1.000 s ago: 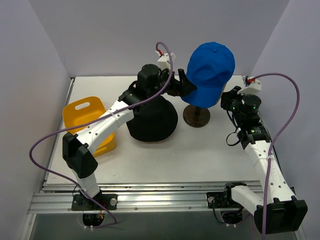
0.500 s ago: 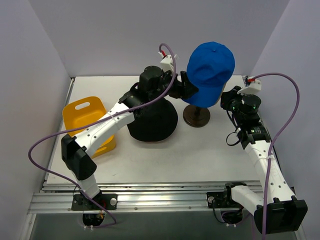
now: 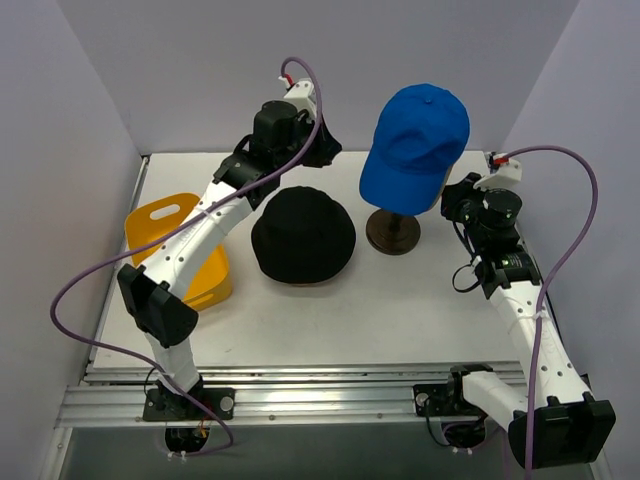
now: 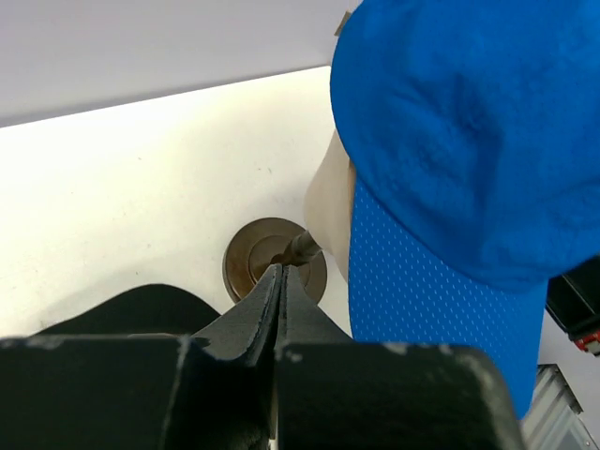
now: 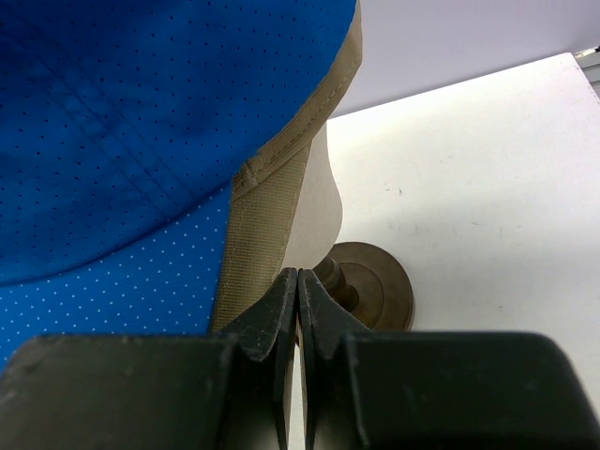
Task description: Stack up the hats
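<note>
The bright blue baseball cap (image 3: 415, 140) sits on the cream head (image 5: 314, 202) of a wooden stand (image 3: 392, 232), and a tan fabric band (image 5: 267, 192) shows under its edge. The black bucket hat (image 3: 303, 235) lies flat on the table, left of the stand. My left gripper (image 3: 332, 150) hangs shut and empty above the black hat's far side, a short way left of the blue cap (image 4: 450, 141). My right gripper (image 3: 448, 203) is shut and empty just right of the stand, with its fingertips (image 5: 297, 277) close to the cream head, below the cap (image 5: 141, 122).
A yellow plastic tray (image 3: 172, 235) leans at the table's left side beside my left arm. The stand's round brown base (image 4: 258, 258) rests on the white table. Grey walls close in the back and both sides.
My left gripper was open at the blue cap's brim; it has pulled back to the left and upward and shut on nothing. The cap stays on the stand. The right arm has not moved.
</note>
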Action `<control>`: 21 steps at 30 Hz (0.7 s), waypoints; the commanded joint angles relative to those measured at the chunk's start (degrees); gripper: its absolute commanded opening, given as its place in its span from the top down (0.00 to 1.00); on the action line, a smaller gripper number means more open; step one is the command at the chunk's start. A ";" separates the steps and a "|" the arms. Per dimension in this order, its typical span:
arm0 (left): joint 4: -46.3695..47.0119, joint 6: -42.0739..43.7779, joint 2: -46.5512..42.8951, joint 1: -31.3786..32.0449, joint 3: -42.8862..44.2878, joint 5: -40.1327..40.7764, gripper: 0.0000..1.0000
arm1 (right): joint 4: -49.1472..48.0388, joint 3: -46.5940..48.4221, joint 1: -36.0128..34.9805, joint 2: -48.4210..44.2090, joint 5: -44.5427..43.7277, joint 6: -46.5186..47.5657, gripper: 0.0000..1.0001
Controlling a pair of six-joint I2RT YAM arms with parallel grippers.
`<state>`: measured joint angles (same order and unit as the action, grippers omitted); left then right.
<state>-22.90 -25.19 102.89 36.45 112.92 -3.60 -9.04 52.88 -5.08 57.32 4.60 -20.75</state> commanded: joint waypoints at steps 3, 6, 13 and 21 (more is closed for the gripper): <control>-4.26 1.99 6.88 -0.06 9.84 -2.89 0.98 | -2.12 1.26 -0.54 -0.37 1.11 0.80 1.00; -3.82 1.81 9.16 0.46 12.39 -3.70 0.98 | -2.13 1.17 -0.54 -0.63 1.02 0.80 1.00; -6.81 2.60 12.86 0.82 17.33 -3.78 0.98 | -1.95 1.26 -0.54 -0.63 1.02 1.33 1.00; -4.27 2.08 13.04 2.66 15.93 -6.07 0.98 | -1.95 2.05 -0.63 -0.02 1.72 0.98 1.00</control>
<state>-29.80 -23.35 116.71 37.95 128.07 -7.88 -8.97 52.88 -5.10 57.32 4.93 -19.90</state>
